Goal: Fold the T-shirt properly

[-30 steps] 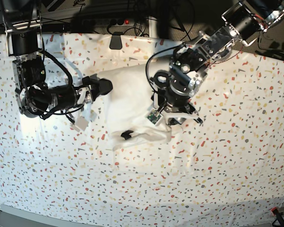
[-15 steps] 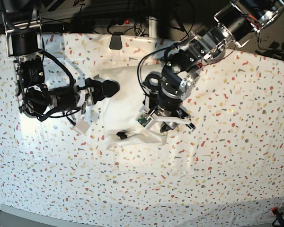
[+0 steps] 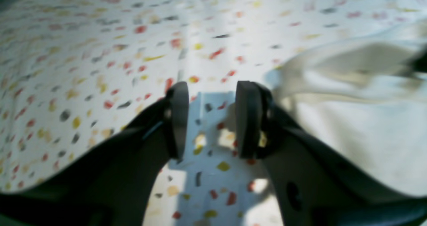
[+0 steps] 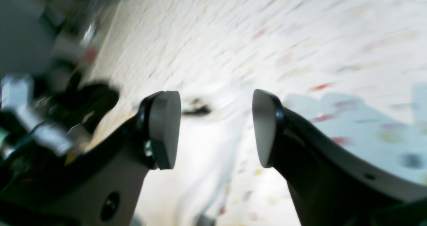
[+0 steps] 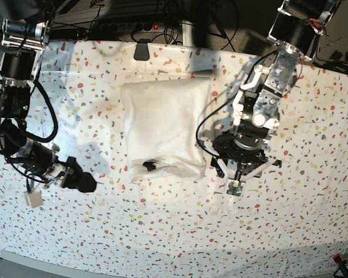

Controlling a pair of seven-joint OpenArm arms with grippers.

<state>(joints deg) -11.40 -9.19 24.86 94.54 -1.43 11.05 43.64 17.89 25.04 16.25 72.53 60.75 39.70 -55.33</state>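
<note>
Folded white cotton T-shirt (image 5: pixel 165 128), soft rectangle, no print legible, between left gripper (image 3: pixel 210 119) and right gripper (image 4: pixel 216 129), both part open, empty.

One T-shirt (image 5: pixel 165 128), white and folded into a rough rectangle, lies on one speckled tablecloth (image 5: pixel 290 231) covering the tabletop. Two arms are in view, each with one gripper: the left gripper (image 5: pixel 242 168) just beside the shirt's edge, the right gripper (image 5: pixel 81 181) well apart from it. Each has two jaws, standing apart with nothing between them but cloth below.
</note>
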